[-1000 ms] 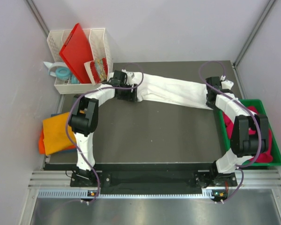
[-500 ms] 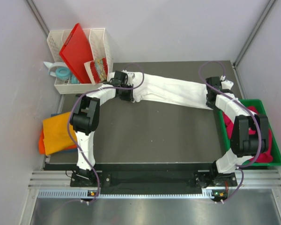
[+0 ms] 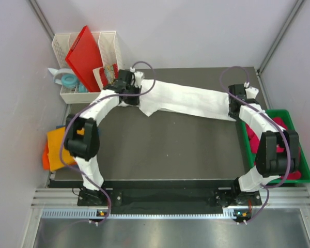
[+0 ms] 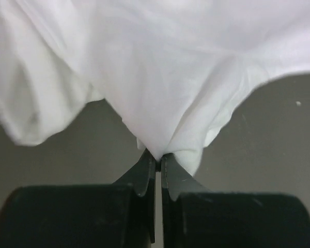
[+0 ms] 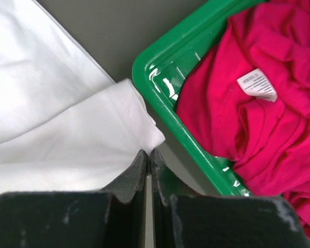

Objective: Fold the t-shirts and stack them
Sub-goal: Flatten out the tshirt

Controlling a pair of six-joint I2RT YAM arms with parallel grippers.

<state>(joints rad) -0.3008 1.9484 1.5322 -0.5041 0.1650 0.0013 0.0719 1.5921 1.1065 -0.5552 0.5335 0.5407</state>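
Note:
A white t-shirt (image 3: pixel 188 101) is stretched as a long band across the far part of the dark table (image 3: pixel 165 150). My left gripper (image 3: pixel 134 98) is shut on its left end, and in the left wrist view the cloth (image 4: pixel 160 77) bunches into the closed fingertips (image 4: pixel 157 156). My right gripper (image 3: pixel 232 112) is shut on the right end; the right wrist view shows a corner of the white cloth (image 5: pixel 67 129) pinched at the tips (image 5: pixel 148 153). A magenta-pink t-shirt (image 5: pixel 258 119) lies crumpled in the green bin (image 5: pixel 160 77). Orange t-shirts (image 3: pixel 59 144) lie folded at the table's left edge.
A white basket (image 3: pixel 111 44) at the back left holds a red plastic board (image 3: pixel 85 51) and small items, close behind my left gripper. A tape roll (image 3: pixel 68 80) lies in the basket's left end. The green bin's rim (image 3: pixel 306 173) runs along the table's right side under my right arm.
My left gripper has shut on the white t-shirt's left end and shifted left and back toward the basket, with its elbow swinging left. The right arm has barely moved.

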